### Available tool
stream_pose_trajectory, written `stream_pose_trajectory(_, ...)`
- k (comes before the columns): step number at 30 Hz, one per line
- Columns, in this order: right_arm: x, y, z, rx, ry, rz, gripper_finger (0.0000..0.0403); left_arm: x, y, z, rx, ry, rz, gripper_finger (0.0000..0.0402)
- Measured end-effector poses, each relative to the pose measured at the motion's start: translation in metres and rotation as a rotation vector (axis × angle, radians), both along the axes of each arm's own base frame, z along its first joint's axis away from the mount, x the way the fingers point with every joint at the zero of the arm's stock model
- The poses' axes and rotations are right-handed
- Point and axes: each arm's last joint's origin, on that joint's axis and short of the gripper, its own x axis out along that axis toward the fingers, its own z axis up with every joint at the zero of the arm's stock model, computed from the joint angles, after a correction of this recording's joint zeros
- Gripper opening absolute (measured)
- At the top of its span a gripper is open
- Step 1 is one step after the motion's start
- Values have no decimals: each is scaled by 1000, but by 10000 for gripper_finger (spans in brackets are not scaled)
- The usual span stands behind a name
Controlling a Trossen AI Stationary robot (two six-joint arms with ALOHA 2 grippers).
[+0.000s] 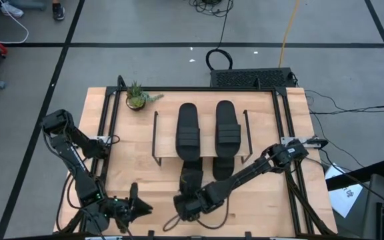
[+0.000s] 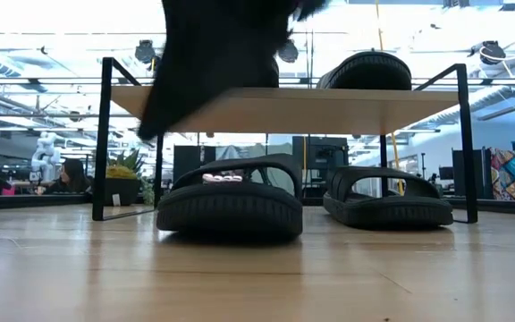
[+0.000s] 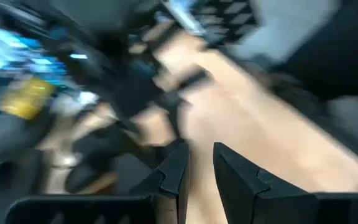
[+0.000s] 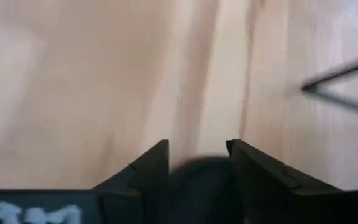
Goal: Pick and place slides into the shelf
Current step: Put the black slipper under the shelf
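1. Shelf [image 1: 202, 137]: two slides on top, two beneath.
2. Right gripper [image 1: 191, 200], in front of shelf: fingers parted above the near-left slide [image 1: 192, 179].
3. Left gripper [image 1: 141, 208], left of shelf front: narrowly parted, empty.

No text, label, brand, number or sign can be read in any view; the right gripper [image 4: 196, 163] carries blurred pale marks on its housing, too smeared to make out; the near slide [image 2: 229, 199] shows a small pale patch under its strap, not legible; a paper [image 1: 344, 194] beside the table bears dark print, too small to tell.
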Motion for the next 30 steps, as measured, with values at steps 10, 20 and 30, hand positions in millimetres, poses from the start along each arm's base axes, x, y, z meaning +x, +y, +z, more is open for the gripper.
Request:
stream_pose_trajectory(10,-36,23,58,-42,-38,149,19,5,9,-22,-202,156,-45,81)
stream_pose_trajectory(20,-115,9,78,18,-273,315,3,47,26,-88,-96,94,-119,81)
stream_pose_trajectory(30,-197,-67,66,220,-673,553,1,85,38,-91,-12,101,-142,22)
